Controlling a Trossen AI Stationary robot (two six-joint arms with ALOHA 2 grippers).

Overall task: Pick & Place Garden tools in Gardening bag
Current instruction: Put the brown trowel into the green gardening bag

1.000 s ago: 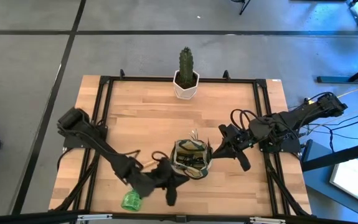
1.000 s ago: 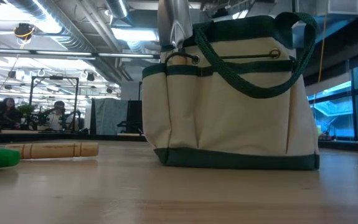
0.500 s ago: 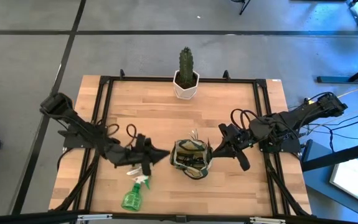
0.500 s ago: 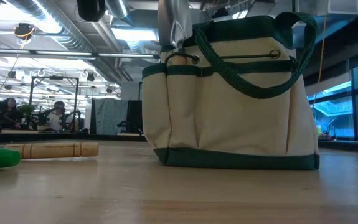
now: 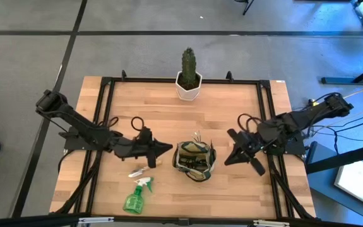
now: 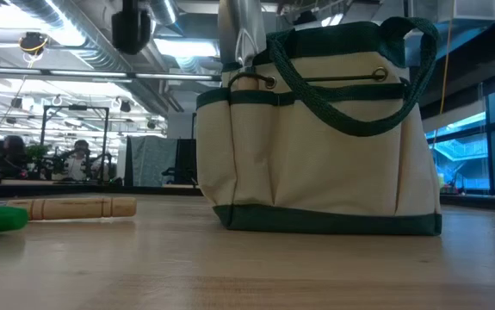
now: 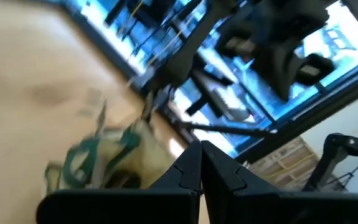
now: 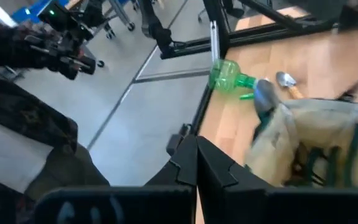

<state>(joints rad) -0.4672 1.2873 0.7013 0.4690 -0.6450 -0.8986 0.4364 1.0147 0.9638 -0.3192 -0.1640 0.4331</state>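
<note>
While both arms hang over the wooden table (image 5: 168, 120) with nothing in their grasp, the task's things lie spread across its near half. Farthest to the left, the left arm reaches in from the table's left edge, and the left gripper (image 5: 166, 147) points toward the middle with its two dark fingers (image 7: 191, 171) pressed tip to tip, holding nothing; it stops just short of the gardening bag (image 5: 194, 160). Nearer the front edge, below that gripper in the high view, a wooden-handled trowel (image 5: 139, 171) lies flat on the boards, and just beside it, closer still to the edge, the green spray bottle (image 5: 134, 199) lies on its side with its white nozzle toward the trowel. In the low view the trowel's handle (image 6: 79, 207) and the bottle's green trigger (image 6: 2, 218) show at the far left, apart from the bag. At the table's centre the bag stands upright, tan cloth with green trim and dark loop handles, and metal tool ends stick up out of its top. To its right, near the bag but not touching it, the right gripper (image 5: 228, 160) points toward the bag with its fingers closed together and empty. At the far edge, well apart from everything else, stands a cactus (image 5: 188, 64) in a white pot.
</note>
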